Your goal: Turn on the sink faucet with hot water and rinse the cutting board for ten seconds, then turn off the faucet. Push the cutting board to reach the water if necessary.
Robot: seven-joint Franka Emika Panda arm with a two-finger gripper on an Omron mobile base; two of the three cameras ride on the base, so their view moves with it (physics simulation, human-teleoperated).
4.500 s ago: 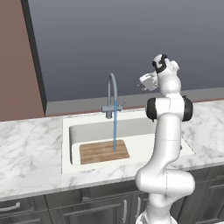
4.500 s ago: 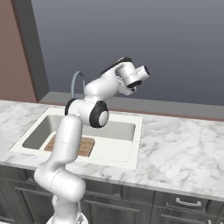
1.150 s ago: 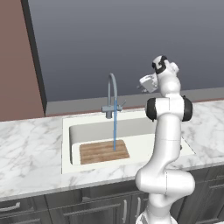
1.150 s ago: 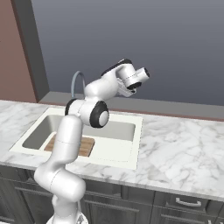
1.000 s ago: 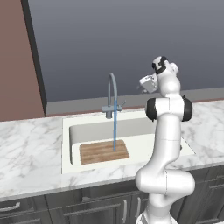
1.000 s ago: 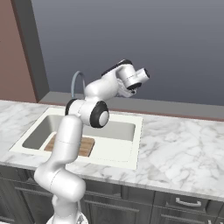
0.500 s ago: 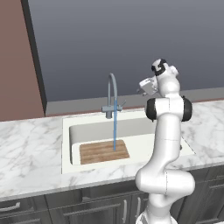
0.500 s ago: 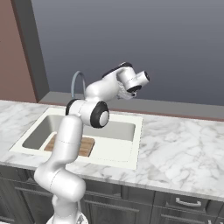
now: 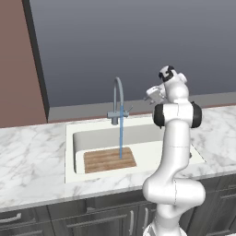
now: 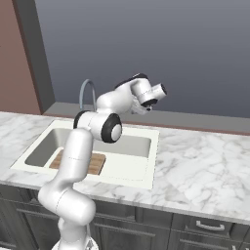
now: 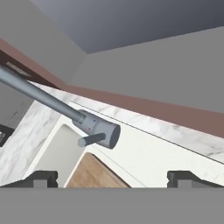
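The white sink (image 9: 69,152) holds the wooden cutting board (image 9: 109,159) at its front, left of the middle. The grey gooseneck faucet (image 9: 118,94) arches over it, and a thin blue stream of water (image 9: 121,138) falls onto the board's right part. My gripper (image 9: 150,95) hangs in the air right of the faucet, a little above its base, touching nothing. In the hand view the fingertips (image 11: 42,177) stand wide apart, so the gripper (image 11: 112,177) is open and empty. That view looks at the faucet base (image 11: 103,131) with its short lever (image 11: 89,140) and a corner of the board (image 11: 94,175).
Grey-veined marble counter (image 9: 32,166) runs both sides of the basin, with dark cabinets (image 9: 69,221) below. A low ledge (image 10: 195,122) and a grey wall stand behind the faucet. My own arm (image 10: 78,146) covers much of the basin in the right base view.
The hand has dropped slightly and turned toward the faucet over the last second. The water has kept running onto the board, which has not moved.
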